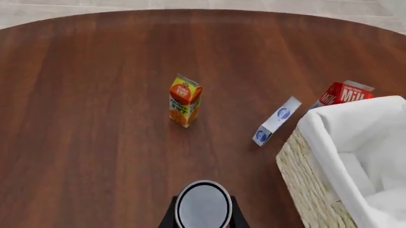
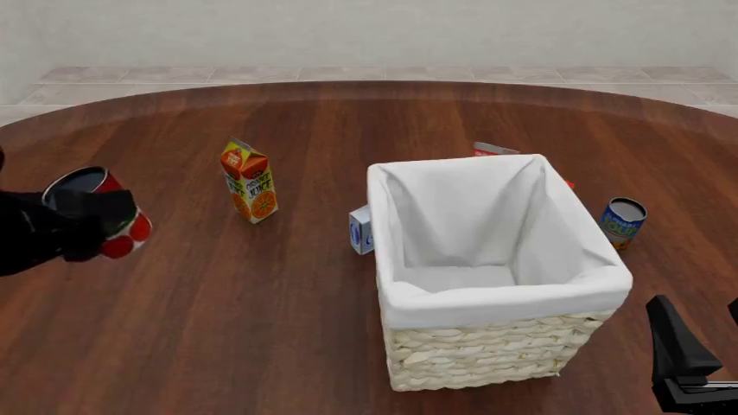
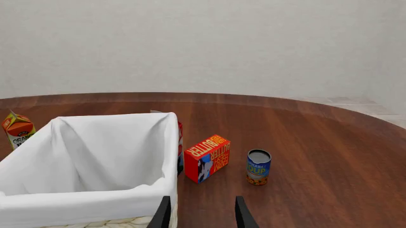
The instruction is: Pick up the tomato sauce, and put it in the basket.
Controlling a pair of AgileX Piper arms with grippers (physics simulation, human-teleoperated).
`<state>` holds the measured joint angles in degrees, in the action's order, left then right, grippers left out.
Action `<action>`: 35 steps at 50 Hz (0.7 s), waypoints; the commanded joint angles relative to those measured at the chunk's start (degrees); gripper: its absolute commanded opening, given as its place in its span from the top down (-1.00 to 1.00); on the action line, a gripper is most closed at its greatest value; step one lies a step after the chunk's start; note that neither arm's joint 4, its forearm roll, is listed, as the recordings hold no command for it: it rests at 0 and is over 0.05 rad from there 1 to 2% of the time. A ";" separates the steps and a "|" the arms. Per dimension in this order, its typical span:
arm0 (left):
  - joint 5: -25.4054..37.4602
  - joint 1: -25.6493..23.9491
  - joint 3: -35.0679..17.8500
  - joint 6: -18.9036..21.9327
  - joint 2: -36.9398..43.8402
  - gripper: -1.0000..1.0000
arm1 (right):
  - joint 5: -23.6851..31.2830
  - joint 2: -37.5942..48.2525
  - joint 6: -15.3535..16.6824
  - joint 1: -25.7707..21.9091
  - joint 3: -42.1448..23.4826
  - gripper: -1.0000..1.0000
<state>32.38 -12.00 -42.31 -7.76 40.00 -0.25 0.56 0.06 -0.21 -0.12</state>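
Left gripper [image 2: 98, 226] is clamped on the tomato sauce [image 2: 102, 212], can tilted and looking lifted off the table [image 2: 289, 328], well to the left of the basket [image 2: 496, 346] in the front view. In the left wrist view the can's silver top [image 1: 203, 205] sits right between the jaws, so the grip looks centred across the body, which should keep it from rolling out during the carry. Basket is the landmark: orange juice carton [image 2: 249, 181] stands upright between the held can and the basket, nearer the can's side; a small blue-and-white box [image 2: 359, 230] lies just beside the basket's left wall; a red milk carton [image 1: 343, 93] pokes out behind the far rim; a butter box [image 3: 207, 157] and the blue-and-yellow can [image 2: 621, 221] sit to the basket's right, apart from it. Right gripper [image 3: 201, 211] is parked low near the basket's right near corner, jaws apart, holding nothing, probably kept out of the way so the left arm owns the transfer. Judgement: pick is done, transport not yet. Next move needs enough height to clear the white cloth rim [image 2: 507, 298] and a path passing over or in front of the juice carton; risk is clipping that carton or catching the liner on the way in. Basket interior looks empty, so any drop inside the walls works
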 commanded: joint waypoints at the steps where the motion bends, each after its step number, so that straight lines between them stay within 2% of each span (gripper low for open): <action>1: 2.20 -4.21 -5.53 -0.26 1.94 1.00 | 0.00 0.00 0.00 0.00 0.00 -1.00; 5: 2.94 -5.62 -7.80 -0.45 2.97 1.00 | 0.00 -0.01 0.02 -0.01 0.00 -1.00; 8: 4.25 -8.97 -9.97 -2.11 4.90 1.00 | 0.00 0.00 0.00 0.00 0.00 -1.00; 9: 4.61 -10.22 -10.89 -4.30 5.59 1.00 | 0.00 0.00 0.00 -0.01 0.00 -1.00; 10: 5.15 -10.04 -11.46 -4.24 5.90 1.00 | 0.00 -0.01 0.01 0.00 0.00 -1.00; 11: 5.47 -10.24 -12.52 -2.31 6.11 1.00 | 0.00 0.01 0.00 0.00 0.00 -1.00; 24: 10.30 -13.78 -22.29 -1.56 11.66 1.00 | 0.00 -0.01 -0.01 0.01 0.00 -1.00; 30: 11.09 -13.11 -25.17 -1.05 14.06 1.00 | 0.00 0.00 0.02 0.00 0.00 -1.00; 35: 12.61 -14.83 -28.00 -0.42 16.01 1.00 | 0.00 0.00 0.00 -0.01 0.00 -1.00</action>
<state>42.42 -24.57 -64.36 -9.69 52.16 -0.25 0.56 0.06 -0.21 -0.12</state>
